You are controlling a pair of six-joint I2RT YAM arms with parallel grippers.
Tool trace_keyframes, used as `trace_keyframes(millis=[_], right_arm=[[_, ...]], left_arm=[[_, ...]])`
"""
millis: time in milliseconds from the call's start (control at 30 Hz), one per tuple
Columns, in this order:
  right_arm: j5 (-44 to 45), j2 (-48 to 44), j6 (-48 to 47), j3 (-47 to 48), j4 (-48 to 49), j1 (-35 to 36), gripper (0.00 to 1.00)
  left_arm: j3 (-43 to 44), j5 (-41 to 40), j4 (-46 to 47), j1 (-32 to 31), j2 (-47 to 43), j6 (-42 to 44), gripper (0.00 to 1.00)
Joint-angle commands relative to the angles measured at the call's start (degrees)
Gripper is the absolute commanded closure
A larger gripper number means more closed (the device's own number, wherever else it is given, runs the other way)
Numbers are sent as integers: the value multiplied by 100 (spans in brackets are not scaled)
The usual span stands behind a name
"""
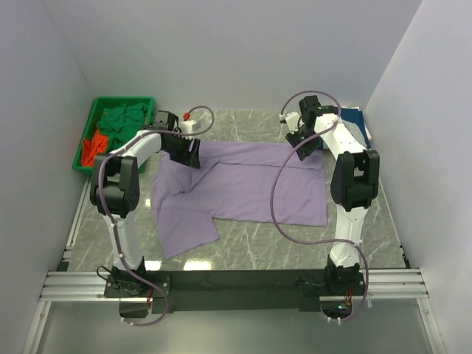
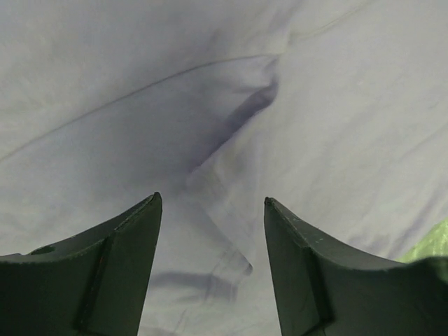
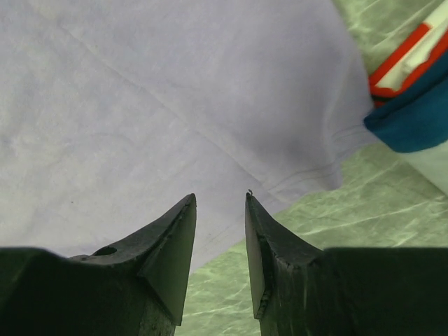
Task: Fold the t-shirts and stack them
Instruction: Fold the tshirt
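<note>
Lavender t-shirt (image 1: 251,184) lies spread flat mid-table, one sleeve toward near-left. Left gripper (image 2: 212,199) is parted and empty, low over a crease at the shirt's far-left part. Right gripper (image 3: 220,196) is narrowly parted and empty, over the stitched far-right edge. Navy t-shirt (image 3: 413,119) lies just beside that corner. Green bin (image 1: 127,99), far left, holds green t-shirt (image 1: 122,118) and orange-red t-shirt (image 1: 92,147).

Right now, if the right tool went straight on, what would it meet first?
Probably the lavender t-shirt, near its hem; the open right tool points there, with the table right beside. Depth is unclear.
</note>
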Motion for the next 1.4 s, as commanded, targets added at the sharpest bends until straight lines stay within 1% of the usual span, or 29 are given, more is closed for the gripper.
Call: trace_keyframes(millis=[0, 67, 167, 300, 400, 433, 533, 633, 667, 700, 733, 767, 833, 867, 933, 1000, 1067, 1233, 1367], right_arm=[[-74, -278, 83, -90, -44, -27, 59], [-65, -278, 74, -99, -71, -36, 59], [-56, -296, 65, -125, -88, -71, 59], [-21, -383, 39, -169, -97, -142, 59], [23, -427, 21, -213, -115, -195, 59], [49, -454, 21, -222, -115, -212, 59], [67, -577, 4, -345, -97, -247, 59], [76, -647, -5, -494, -62, -247, 60], [67, -647, 21, -529, -79, -247, 60], [23, -647, 30, -530, -106, -239, 62], [-12, -656, 47, -530, -123, -247, 63], [-82, -665, 65, -582, -158, -239, 64], [-144, -665, 83, -679, -211, -160, 72], [-170, -665, 83, -818, -220, -125, 74], [-197, -674, 91, -1082, -203, -19, 77], [-162, -674, 118, -1258, -141, 60, 78], [-153, -586, 83, -1504, -115, 148, 80], [215, -340, 56, -2084, 324, 175, 80], [357, -278, -58, -2366, 535, 183, 80]], left_arm=[[163, 80, 5, -8, 132, -130, 35], [198, 71, -74, -26, 255, -113, 35], [286, 281, -249, -61, 413, -42, 37], [304, 659, -355, -245, 396, 141, 41], [278, 905, -478, -456, 299, 317, 44], [278, 1019, -513, -509, 256, 362, 47], [286, 1257, -645, -720, 124, 581, 51], [295, 1371, -926, -826, -16, 889, 51], [260, 1363, -961, -765, -78, 950, 50], [191, 1354, -953, -695, -174, 960, 47], [33, 1345, -875, -607, -402, 960, 46], [-47, 1180, -804, -423, -517, 925, 45], [-344, 968, -603, -203, -825, 881, 44], [-451, 584, -532, 7, -887, 846, 43], [-757, 196, -313, 175, -1018, 880, 44], [-934, -278, -198, 343, -1080, 1020, 44], [-1207, -534, -40, 457, -1107, 1126, 45], [-1733, -895, 32, 598, -1142, 1311, 46], [-2182, -1063, -82, 607, -1203, 1434, 50]])
